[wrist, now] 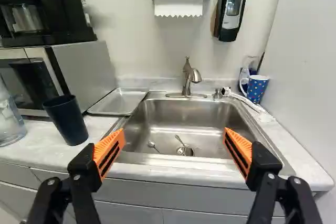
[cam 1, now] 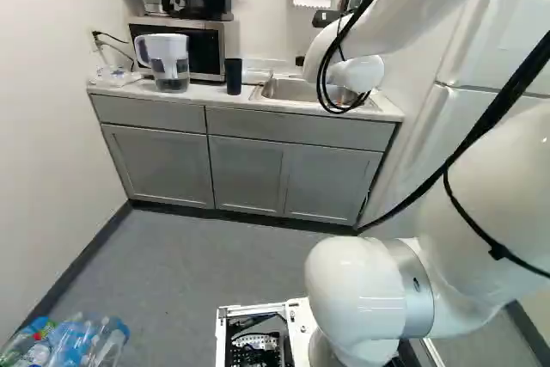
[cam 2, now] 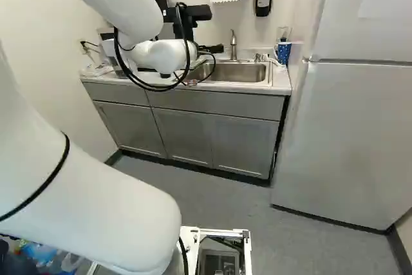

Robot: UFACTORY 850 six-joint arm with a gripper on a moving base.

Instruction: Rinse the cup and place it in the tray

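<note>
Cup, smooth, dark and tapered, stands near the shallow metallic tray; the claw gapes open.

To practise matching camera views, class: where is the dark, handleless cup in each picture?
Left base view: dark cup on the counter, between pitcher and sink.
Right base view: not visible.
Wrist view: on the counter, near the tray.
Shared landmark: the sink.

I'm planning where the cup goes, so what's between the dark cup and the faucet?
Between the dark cup and the faucet lies the shallow metal tray, then the sink's rim. The wrist view shows it.
</note>
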